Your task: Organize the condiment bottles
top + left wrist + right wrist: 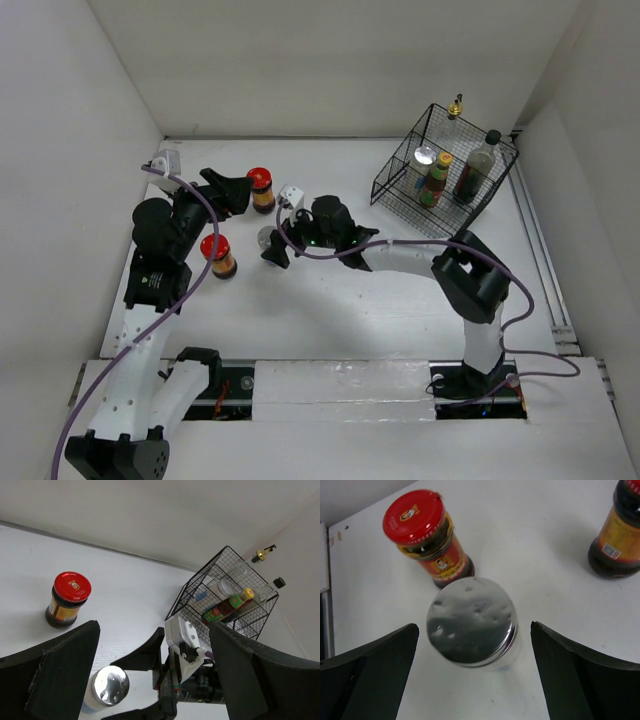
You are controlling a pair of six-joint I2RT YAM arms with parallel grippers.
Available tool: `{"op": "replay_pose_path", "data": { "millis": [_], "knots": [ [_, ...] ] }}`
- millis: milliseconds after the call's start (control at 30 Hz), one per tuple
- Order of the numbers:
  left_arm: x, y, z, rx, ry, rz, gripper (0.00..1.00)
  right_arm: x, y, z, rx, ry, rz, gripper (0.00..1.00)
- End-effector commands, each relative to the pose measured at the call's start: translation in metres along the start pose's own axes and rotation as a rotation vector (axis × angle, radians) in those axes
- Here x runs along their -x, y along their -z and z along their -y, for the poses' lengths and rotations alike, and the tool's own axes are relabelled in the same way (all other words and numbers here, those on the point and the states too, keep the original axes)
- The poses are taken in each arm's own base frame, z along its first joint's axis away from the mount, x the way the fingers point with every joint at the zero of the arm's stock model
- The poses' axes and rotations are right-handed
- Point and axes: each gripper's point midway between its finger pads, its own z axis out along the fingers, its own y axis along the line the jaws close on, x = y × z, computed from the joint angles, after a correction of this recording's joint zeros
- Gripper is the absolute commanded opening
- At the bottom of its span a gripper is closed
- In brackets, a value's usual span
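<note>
A silver-lidded jar (pixel 267 237) stands mid-table between the open fingers of my right gripper (pixel 274 246); in the right wrist view the jar (pixel 472 620) sits between the spread fingers of that gripper (pixel 474 647), untouched. One red-capped dark jar (pixel 216 255) stands just left of it (pixel 427 535). The other red-capped jar (pixel 261 188) stands behind, beside my open, empty left gripper (pixel 236 190). In the black wire basket (pixel 392 190) are a silver-lidded jar (pixel 425 157), the yellow-capped green bottle (pixel 436 178), the dark bottle (pixel 475 165) and the gold-topped clear bottle (pixel 455 110).
The basket stands at the back right, near the right wall. The left wrist view shows the red-capped jar (pixel 67 600), the silver-lidded jar (pixel 107 686), the right arm's wrist (pixel 182 645) and the basket (pixel 190 587). White walls enclose the table on three sides.
</note>
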Motion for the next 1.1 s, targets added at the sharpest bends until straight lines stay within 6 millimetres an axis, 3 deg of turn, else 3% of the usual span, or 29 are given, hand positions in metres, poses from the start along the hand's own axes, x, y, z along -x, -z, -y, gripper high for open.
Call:
{"op": "replay_pose_path", "data": {
  "millis": [0,67,133,300,333,400,433,467,500,533,567,600,633,667,700,733,833,867,967,1067],
  "knots": [
    [0.014,0.004,0.005,-0.011,-0.008,0.051,0.87,0.048,-0.011,0.008,-0.034,0.067,0.142,0.99],
    [0.013,0.004,0.007,-0.021,-0.008,0.044,0.87,0.054,-0.017,0.011,-0.039,0.078,0.178,0.99],
    [0.012,0.002,0.009,-0.032,-0.009,0.038,0.87,0.047,-0.026,0.012,-0.027,0.053,0.171,0.88],
    [0.011,0.002,0.010,-0.041,-0.009,0.033,0.87,0.062,-0.013,0.003,-0.010,0.005,0.243,0.47],
    [0.011,0.002,0.010,-0.041,-0.009,0.033,0.87,0.085,0.002,-0.007,0.002,0.000,0.296,0.45],
    [0.007,0.001,0.008,-0.037,-0.007,0.025,0.87,0.117,0.032,-0.003,-0.012,0.005,0.387,0.45],
    [0.008,0.001,0.010,-0.049,-0.009,0.027,0.87,0.115,0.047,-0.001,-0.023,-0.004,0.394,0.45],
    [0.008,0.001,0.010,-0.049,-0.009,0.027,0.87,0.153,0.081,-0.011,-0.018,0.017,0.484,0.45],
    [0.007,0.002,0.012,-0.058,-0.010,0.022,0.87,0.169,0.105,0.002,-0.075,0.022,0.532,0.45],
    [0.007,0.002,0.012,-0.058,-0.010,0.022,0.87,0.167,0.123,0.009,-0.118,0.015,0.538,0.45],
    [0.009,0.001,0.013,-0.063,-0.012,0.029,0.87,0.199,0.164,0.001,-0.147,0.039,0.623,0.45],
    [0.009,0.001,0.013,-0.063,-0.012,0.029,0.87,0.199,0.181,0.009,-0.202,0.035,0.619,0.45],
    [0.008,0.002,0.014,-0.072,-0.012,0.023,0.87,0.206,0.208,0.033,-0.328,0.021,0.648,0.45],
    [0.008,0.002,0.014,-0.072,-0.012,0.023,0.87,0.220,0.243,0.034,-0.398,0.043,0.695,0.45],
    [0.005,0.001,0.014,-0.080,-0.012,0.018,0.87,0.223,0.263,0.042,-0.466,0.042,0.706,0.45],
    [0.005,0.001,0.014,-0.080,-0.012,0.018,0.87,0.214,0.286,0.066,-0.595,0.018,0.690,0.45],
    [0.005,0.001,0.015,-0.080,-0.003,0.018,0.87,0.216,0.345,0.080,-0.769,0.050,0.729,0.45],
    [0.005,0.001,0.015,-0.080,-0.003,0.018,0.87,0.214,0.375,0.100,-0.902,0.037,0.746,0.45],
    [0.005,0.001,0.015,-0.080,-0.003,0.018,0.87,0.203,0.427,0.127,-1.088,0.034,0.742,0.45],
    [0.005,0.001,0.015,-0.080,-0.003,0.018,0.87,0.200,0.452,0.144,-1.148,0.025,0.735,0.45]
  ]
}}
